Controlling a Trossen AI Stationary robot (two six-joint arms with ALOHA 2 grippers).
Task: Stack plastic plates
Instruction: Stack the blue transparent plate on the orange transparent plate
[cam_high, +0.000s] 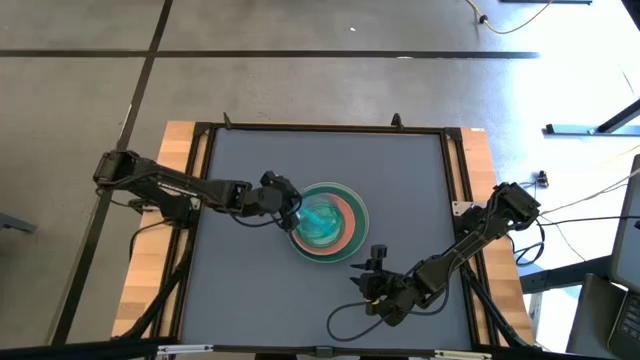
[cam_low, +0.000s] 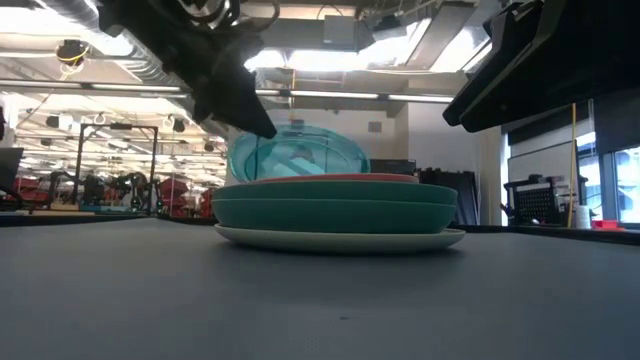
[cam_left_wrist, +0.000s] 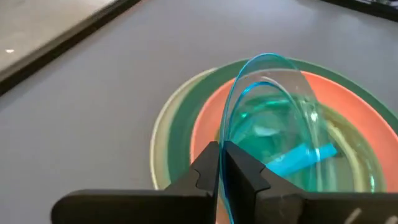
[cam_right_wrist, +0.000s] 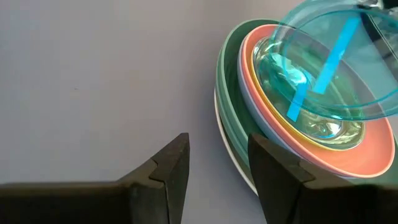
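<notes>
A stack of plates (cam_high: 330, 225) sits mid-table: cream at the bottom (cam_low: 340, 239), green above it (cam_low: 335, 211), then pink (cam_right_wrist: 348, 155), with small translucent ones nested on top. My left gripper (cam_left_wrist: 222, 163) is at the stack's left edge, shut on a translucent cyan plate with a blue stripe (cam_left_wrist: 273, 124), which tilts over the stack. My right gripper (cam_right_wrist: 217, 165) hovers open over bare table, near and right of the stack. My left gripper pinches the cyan striped plate by its rim (cam_left_wrist: 227, 134) at the plate's left edge, between the two fingers, coming from the table's left and slanting down. The plate is tilted, its held edge raised (cam_low: 245, 150); whether its far edge rests on the stack cannot be told.
The grey table top (cam_high: 250, 300) has free room all around the stack. A raised black frame (cam_high: 320, 128) runs along the table's edges, with wooden boards (cam_high: 175, 150) outside it. A black cable (cam_high: 345, 320) loops on the table by the right arm.
</notes>
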